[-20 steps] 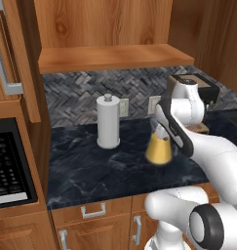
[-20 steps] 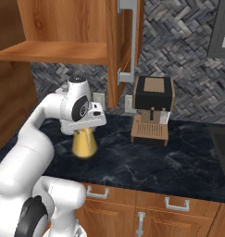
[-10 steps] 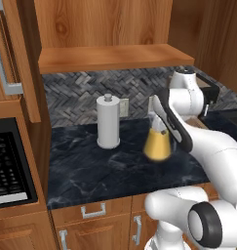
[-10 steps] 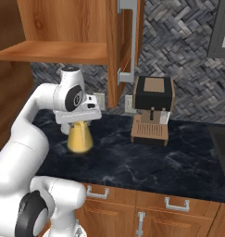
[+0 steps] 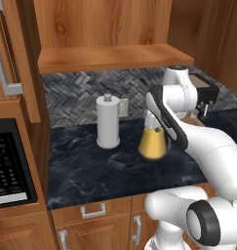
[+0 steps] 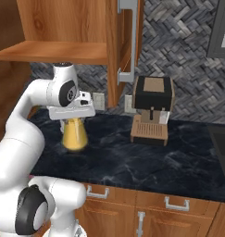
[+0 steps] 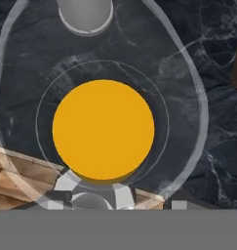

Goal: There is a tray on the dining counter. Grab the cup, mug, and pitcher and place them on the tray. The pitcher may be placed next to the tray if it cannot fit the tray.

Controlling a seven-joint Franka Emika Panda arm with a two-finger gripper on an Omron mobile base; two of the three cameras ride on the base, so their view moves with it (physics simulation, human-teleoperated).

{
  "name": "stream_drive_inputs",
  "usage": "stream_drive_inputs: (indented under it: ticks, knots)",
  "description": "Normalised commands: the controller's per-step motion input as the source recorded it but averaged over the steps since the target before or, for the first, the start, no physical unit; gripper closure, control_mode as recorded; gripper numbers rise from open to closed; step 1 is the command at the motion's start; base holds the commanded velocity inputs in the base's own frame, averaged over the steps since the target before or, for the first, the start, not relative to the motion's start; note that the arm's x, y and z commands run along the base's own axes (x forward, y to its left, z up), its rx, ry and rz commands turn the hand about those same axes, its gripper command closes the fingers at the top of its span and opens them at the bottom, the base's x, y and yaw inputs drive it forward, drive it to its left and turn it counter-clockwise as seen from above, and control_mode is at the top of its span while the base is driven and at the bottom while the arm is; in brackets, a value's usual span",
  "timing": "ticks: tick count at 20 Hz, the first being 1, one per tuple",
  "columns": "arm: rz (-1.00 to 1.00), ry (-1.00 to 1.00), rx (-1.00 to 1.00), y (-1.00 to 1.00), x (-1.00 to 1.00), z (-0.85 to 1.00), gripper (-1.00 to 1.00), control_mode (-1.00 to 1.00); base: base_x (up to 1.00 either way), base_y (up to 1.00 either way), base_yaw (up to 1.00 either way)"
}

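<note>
The pitcher is clear glass with a yellow-orange lower body, and it stays upright. My gripper comes down onto its top and is shut on its rim. Its base hangs low over the black marbled counter; I cannot tell if it touches. The hand view looks straight down into the pitcher, with its yellow bottom ringed by the glass wall. The tray, cup, mug and dining counter are out of view.
A white paper-towel roll stands just left of the pitcher. A coffee machine sits to the right. A wooden shelf hangs overhead, an open cabinet door sticks out, and a microwave is at far left.
The gripper has carried the pitcher a little to the left, toward the paper-towel roll, and slightly up. The grip has not changed.
</note>
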Motion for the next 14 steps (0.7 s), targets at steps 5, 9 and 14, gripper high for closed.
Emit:
stream_drive_inputs:
  ticks: [5, 9, 14]
  knots:
    - [0.0, 0.0, 0.0, 0.0, 0.0, 0.0, 1.0, 1.0, -0.77, -0.11, 0.02]
    - [0.0, 0.0, 0.0, 0.0, 0.0, 0.0, 1.0, 1.0, -0.88, -0.34, 0.33]
    - [0.0, 0.0, 0.0, 0.0, 0.0, 0.0, 1.0, 1.0, -0.47, -0.15, 0.87]
